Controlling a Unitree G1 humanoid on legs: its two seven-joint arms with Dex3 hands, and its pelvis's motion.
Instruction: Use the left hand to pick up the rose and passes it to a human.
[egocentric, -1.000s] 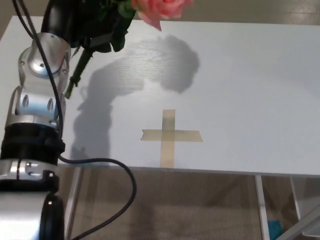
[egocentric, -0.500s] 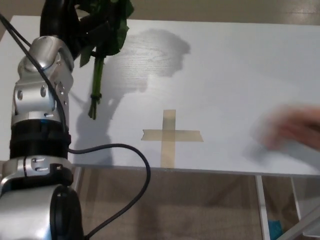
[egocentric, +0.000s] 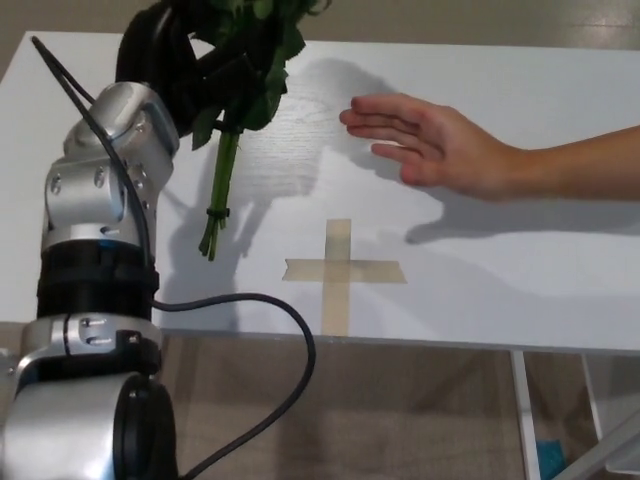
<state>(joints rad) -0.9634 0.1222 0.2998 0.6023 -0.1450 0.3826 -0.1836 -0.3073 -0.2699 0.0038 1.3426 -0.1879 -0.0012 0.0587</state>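
My left hand (egocentric: 185, 55) is raised at the upper left, shut on the rose (egocentric: 225, 160) around its leafy upper stem. The green stem hangs down over the white table (egocentric: 500, 270) with its cut end above the table's left part. The pink bloom is out of the picture past the top edge. A person's open hand (egocentric: 425, 145) reaches in from the right, palm up, fingers pointing toward the rose, a short way to its right. My right hand does not show.
A tan tape cross (egocentric: 338, 270) marks the table near its front edge. My left arm (egocentric: 100, 230) and a black cable (egocentric: 260, 320) fill the lower left. White table legs (egocentric: 520, 410) show under the front edge.
The person's hand has come in from the right and now lies open near the rose. My left hand has carried the rose a little to the right, and the stem hangs lower.
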